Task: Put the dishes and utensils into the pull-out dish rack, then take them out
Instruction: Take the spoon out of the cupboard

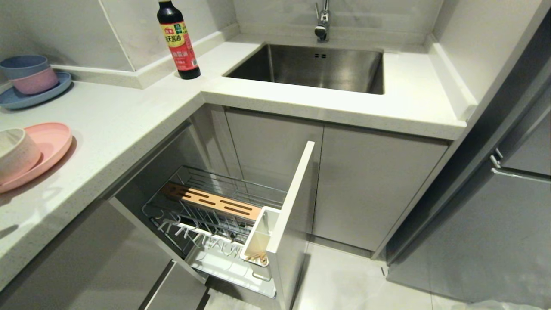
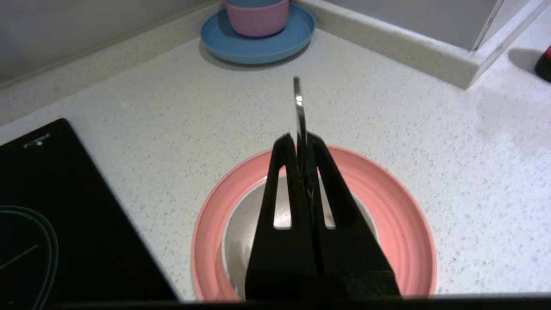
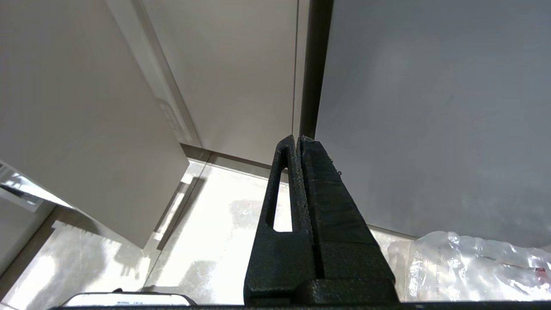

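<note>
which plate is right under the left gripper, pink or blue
The pink plate, with the bowl on it. The left gripper, shut on the spoon, is above it; the blue plate sits farther off.

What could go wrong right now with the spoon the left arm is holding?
The left tool pinches the thin spoon edge-on near its tips, so it might twist or slip out. It hangs above the pink plate and bowl, so a drop would likely strike them.
</note>
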### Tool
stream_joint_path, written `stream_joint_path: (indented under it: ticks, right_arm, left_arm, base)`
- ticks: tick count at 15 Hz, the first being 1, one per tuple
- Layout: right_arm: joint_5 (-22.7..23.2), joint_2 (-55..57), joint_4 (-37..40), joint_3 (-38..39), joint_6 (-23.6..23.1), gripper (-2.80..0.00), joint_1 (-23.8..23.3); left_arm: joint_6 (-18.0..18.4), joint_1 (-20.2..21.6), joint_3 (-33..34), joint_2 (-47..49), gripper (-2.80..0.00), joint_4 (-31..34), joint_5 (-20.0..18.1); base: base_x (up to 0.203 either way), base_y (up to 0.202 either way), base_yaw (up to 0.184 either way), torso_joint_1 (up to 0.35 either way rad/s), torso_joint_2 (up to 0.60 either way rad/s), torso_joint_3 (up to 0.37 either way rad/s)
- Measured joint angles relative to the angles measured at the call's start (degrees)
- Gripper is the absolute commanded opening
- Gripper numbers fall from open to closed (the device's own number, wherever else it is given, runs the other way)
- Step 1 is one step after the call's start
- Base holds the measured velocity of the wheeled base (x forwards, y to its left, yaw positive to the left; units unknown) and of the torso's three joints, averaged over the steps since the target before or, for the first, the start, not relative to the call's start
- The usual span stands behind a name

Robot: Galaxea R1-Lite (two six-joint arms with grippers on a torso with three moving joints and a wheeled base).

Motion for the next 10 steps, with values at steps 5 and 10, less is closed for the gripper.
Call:
stream_joint_path:
  ticks: [5, 10]
  right_arm:
    - [0.0, -0.01, -0.02, 0.0, -0.02, -2.8, 0.0]
    - [-0.01, -0.02, -0.02, 0.0, -0.02, -2.8, 0.0]
  left_arm:
    - [-0.02, -0.55, -0.02, -1.22, -2.8, 2.59, -0.22]
    - [-0.05, -1.71, -0.3, -1.11, -2.8, 2.67, -0.41]
  base:
    - [0.0, 0.0, 0.0, 0.0, 0.0, 0.0]
    - [0.0, 0.0, 0.0, 0.0, 0.0, 0.0]
